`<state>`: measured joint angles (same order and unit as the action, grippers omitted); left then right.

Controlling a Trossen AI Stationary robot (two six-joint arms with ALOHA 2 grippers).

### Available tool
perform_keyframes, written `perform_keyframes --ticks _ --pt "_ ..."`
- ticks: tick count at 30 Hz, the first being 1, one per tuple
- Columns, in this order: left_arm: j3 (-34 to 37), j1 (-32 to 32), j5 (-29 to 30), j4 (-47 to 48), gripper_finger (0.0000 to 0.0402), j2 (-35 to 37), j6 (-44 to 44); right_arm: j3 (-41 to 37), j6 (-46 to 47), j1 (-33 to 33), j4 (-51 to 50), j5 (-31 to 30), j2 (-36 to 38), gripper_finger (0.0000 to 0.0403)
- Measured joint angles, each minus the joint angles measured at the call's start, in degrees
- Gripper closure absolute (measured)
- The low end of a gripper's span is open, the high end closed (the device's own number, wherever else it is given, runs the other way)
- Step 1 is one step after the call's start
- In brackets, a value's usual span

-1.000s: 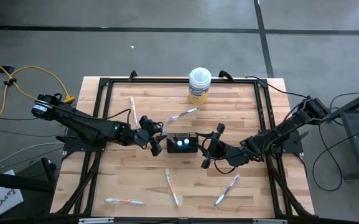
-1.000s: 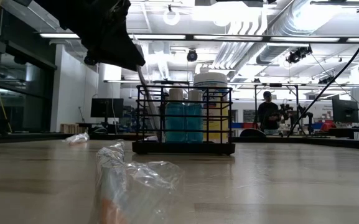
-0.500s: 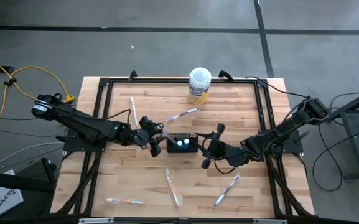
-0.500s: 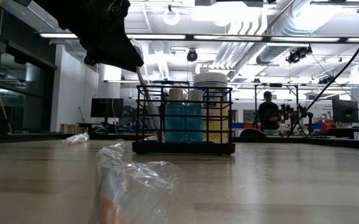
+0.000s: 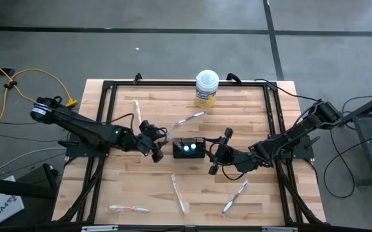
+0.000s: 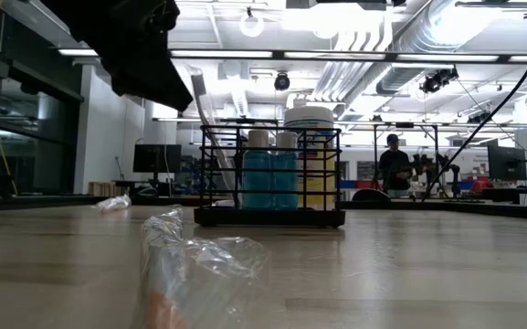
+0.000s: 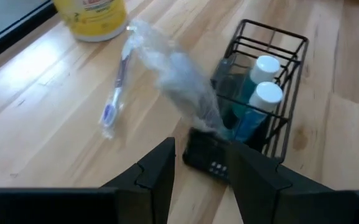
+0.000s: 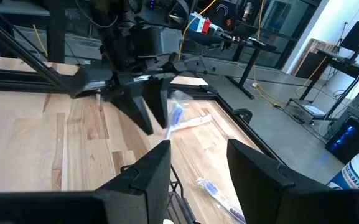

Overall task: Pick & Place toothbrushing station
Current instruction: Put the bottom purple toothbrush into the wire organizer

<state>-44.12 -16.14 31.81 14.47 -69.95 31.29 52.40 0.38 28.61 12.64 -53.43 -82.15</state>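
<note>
— Where's the holder?

— The black wire holder (image 5: 189, 148) stands upright mid-table, two teal white-capped tubes (image 7: 258, 102) inside.

— And the toothbrushes?

— One wrapped toothbrush (image 7: 178, 84) leans at its nine o'clock end; others lie at six o'clock (image 5: 178, 192).

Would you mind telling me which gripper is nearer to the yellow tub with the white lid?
The right gripper. It sits beside the wire holder's right end, somewhat closer to the tub than the left gripper, at the holder's other end.
</note>
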Motion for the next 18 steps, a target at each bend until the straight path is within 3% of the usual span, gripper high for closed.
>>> perform_keyframes --ticks 6,18 --pt "0.0 0.0 0.0 3.89 0.0263 3.32 0.69 0.0 0.01 0.0 -0.02 0.02 0.0 0.0253" --pt "0.02 -0.07 -0.08 18.24 0.0263 4.85 16.76 0.0 0.02 -0.01 -0.04 0.04 0.0 0.0253"
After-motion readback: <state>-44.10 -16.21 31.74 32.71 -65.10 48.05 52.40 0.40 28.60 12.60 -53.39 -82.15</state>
